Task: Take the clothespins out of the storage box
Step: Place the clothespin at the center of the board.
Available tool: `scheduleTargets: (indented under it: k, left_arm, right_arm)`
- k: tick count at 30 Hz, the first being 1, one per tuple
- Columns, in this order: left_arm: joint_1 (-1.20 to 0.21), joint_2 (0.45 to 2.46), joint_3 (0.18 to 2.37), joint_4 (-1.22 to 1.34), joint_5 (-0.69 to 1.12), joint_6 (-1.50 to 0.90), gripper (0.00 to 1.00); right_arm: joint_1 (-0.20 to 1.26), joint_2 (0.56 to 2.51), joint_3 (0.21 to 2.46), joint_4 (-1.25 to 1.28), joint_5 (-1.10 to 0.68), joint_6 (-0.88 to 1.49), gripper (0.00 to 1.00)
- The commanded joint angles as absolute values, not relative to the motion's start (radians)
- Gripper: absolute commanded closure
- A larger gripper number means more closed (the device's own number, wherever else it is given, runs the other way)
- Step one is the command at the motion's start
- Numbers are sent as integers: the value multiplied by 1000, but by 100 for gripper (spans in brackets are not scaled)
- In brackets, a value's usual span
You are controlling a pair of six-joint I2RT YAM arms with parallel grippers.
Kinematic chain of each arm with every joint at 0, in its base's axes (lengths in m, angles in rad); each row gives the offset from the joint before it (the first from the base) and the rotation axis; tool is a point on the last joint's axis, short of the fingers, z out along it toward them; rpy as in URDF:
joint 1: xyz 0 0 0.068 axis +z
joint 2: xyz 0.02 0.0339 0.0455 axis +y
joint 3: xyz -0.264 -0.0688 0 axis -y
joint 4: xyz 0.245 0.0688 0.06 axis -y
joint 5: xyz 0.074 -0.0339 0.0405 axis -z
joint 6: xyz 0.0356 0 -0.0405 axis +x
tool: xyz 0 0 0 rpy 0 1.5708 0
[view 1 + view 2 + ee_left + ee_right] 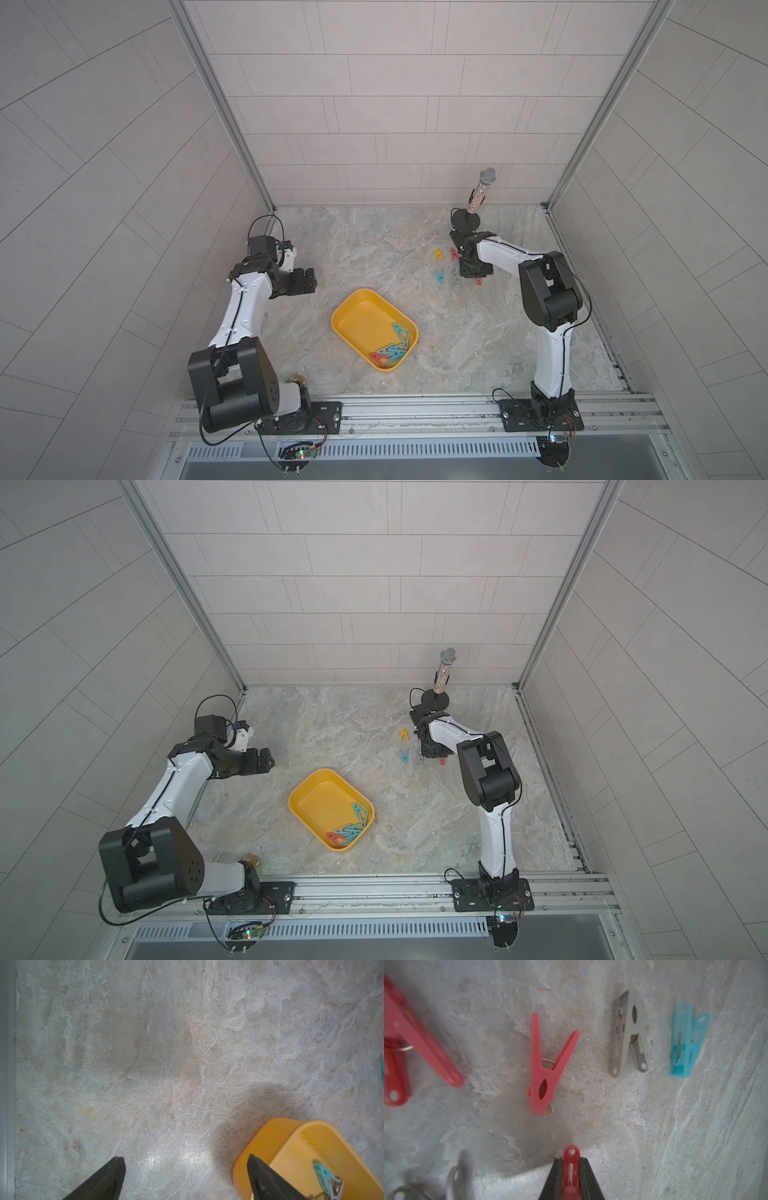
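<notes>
The yellow storage box sits mid-table, and its wall shows in the left wrist view. Several clothespins, mostly teal with a red one, lie in its near right corner. Yellow, red, teal and grey pegs lie on the table at the back right. Just right of them, my right gripper points down, shut on a red clothespin. My left gripper hovers open and empty, left of the box.
A glittery microphone stands on a black round base just behind the right gripper. The right wrist view shows red, grey and teal pegs on the marble, another red one and a grey one.
</notes>
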State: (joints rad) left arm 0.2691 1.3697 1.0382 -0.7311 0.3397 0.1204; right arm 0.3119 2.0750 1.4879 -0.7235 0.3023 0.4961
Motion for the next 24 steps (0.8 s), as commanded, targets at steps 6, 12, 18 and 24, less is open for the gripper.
scheduleTargets:
  k: [6,12,18,24]
  left_arm:
    - [278,1359,1057,-738,346,120,0]
    - [278,1358,1057,-738,343,120,0]
    - [279,1359,1057,-738,344,122,0]
    - [278,1358,1055,-738,345,120,0]
  right_arm:
    - [331,2103,1511,-746,328,524,88]
    - [339,2111,1531,-753,323,528,85]
    - [340,2106,1532,-756,315,530,76]
    - [342,2094,1531,-755,301,531,70]
